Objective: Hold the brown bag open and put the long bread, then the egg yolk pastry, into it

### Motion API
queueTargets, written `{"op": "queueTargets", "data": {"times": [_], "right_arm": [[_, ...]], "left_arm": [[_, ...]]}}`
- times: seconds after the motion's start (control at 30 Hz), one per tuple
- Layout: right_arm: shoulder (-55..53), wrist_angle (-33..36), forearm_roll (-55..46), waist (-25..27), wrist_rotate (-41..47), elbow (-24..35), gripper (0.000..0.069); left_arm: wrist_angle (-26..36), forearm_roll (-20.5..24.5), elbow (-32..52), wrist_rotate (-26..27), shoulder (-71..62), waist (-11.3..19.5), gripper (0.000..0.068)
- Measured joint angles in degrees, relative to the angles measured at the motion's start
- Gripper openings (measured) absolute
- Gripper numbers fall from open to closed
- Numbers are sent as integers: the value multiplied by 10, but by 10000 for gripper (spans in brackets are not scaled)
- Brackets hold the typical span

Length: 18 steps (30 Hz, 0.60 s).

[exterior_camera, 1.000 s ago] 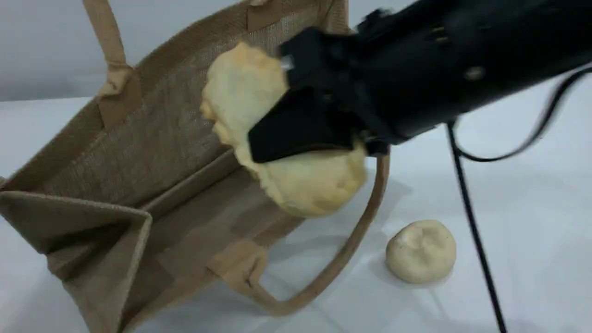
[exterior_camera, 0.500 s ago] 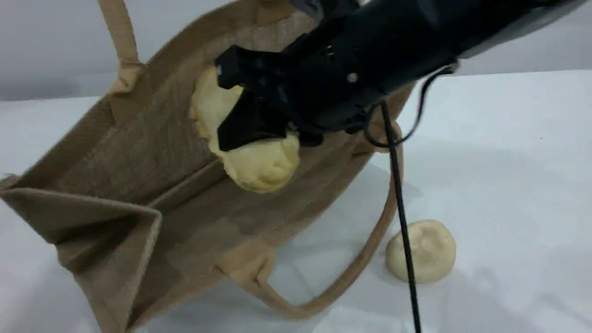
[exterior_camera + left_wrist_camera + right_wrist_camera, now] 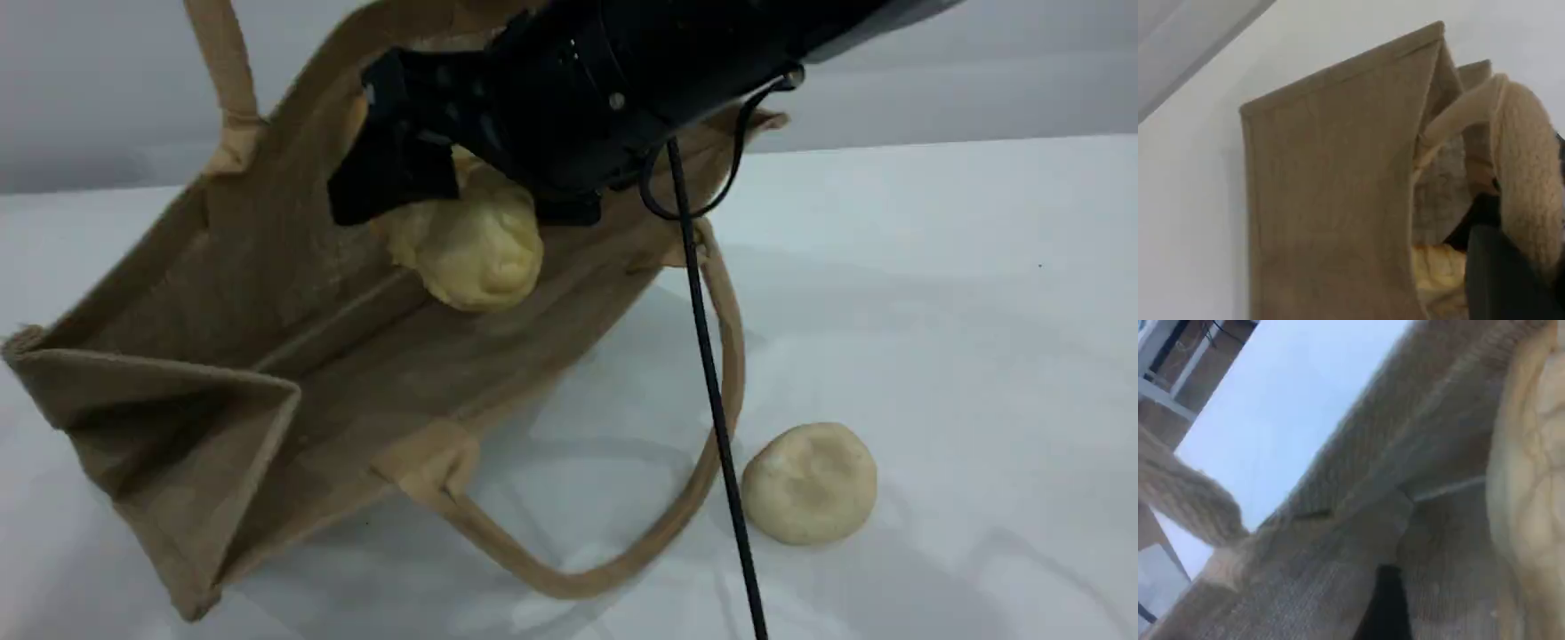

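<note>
Right gripper [image 3: 400, 191] fingers clamp long bread [image 3: 476, 244] inside brown bag [image 3: 267, 356] mouth. Left gripper [image 3: 1511, 280] pinches bag handle [image 3: 1531, 180], lifting it. Egg yolk pastry [image 3: 809, 483] on table [image 3: 978, 356], right of bag.

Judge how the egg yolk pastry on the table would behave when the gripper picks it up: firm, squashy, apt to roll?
The egg yolk pastry has a dented, creased top, so it probably squashes under a tight pinch. Its rounded dome may roll if nudged sideways, though it looks settled on a flatter underside. It looks small, so likely light.
</note>
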State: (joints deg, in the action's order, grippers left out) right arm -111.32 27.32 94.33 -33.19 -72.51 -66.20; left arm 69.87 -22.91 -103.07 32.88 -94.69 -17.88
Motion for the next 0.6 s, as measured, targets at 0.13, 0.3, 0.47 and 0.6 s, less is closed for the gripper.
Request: {"op": "queueTargets", "data": {"times": [0.13, 0.3, 0.47, 0.6], "right_arm": [[4, 1, -2, 0, -1, 0, 591], [5, 4, 1, 0, 0, 0, 580], [32, 33, -66, 5, 35, 1, 578], [80, 79, -180, 22, 122, 1, 578]], "left_arm": [[1, 1, 0, 1, 0, 0, 81], [1, -1, 0, 1, 0, 0, 81], [1, -1, 0, 1, 0, 0, 81], [1, 1, 0, 1, 0, 0, 81]]}}
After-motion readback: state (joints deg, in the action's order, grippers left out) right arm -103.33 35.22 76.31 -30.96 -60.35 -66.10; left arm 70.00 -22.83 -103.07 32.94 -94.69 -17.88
